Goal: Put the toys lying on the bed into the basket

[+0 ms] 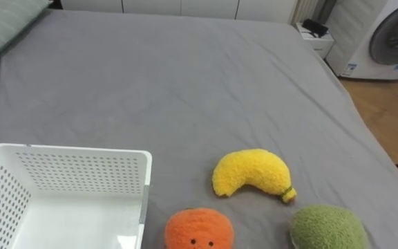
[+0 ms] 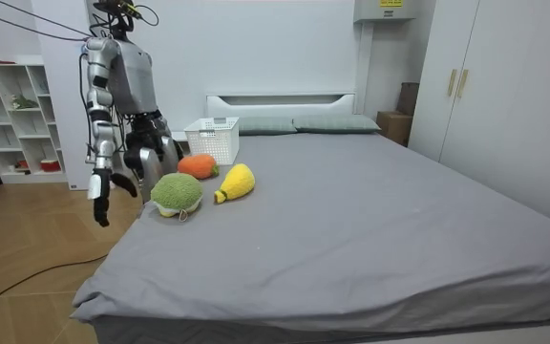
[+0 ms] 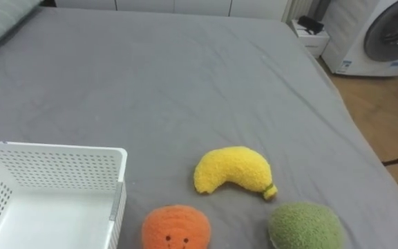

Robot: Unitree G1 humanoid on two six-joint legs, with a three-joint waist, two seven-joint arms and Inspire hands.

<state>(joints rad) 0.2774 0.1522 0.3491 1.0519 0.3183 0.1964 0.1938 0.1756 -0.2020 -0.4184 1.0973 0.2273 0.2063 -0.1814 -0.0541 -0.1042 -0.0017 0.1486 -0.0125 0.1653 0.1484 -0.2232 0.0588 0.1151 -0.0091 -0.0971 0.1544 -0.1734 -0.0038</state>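
Robot stands at the long side of the bed, near its head end at the room view's left, upright and facing across the grey sheet. Right hand hangs down by its side off the mattress edge, fingers loose and relaxed, nothing in it. All three toys lie on the sheet close to the robot's edge, outside the white basket. The basket, perforated walls, sits on the bed at the robot's left front. Orange round plush lies just right of the basket's near corner, close but I can't tell if it's touching. Yellow banana plush lies a bit farther in on the bed, curved side up, its green-tipped end pointing right, between the orange one and the green round plush. The green one is the rightmost, near the bed edge, apart from the banana. Striped pillow at the far left corner of the bed. Washing machine stands on the wood floor past the bed's far right corner.
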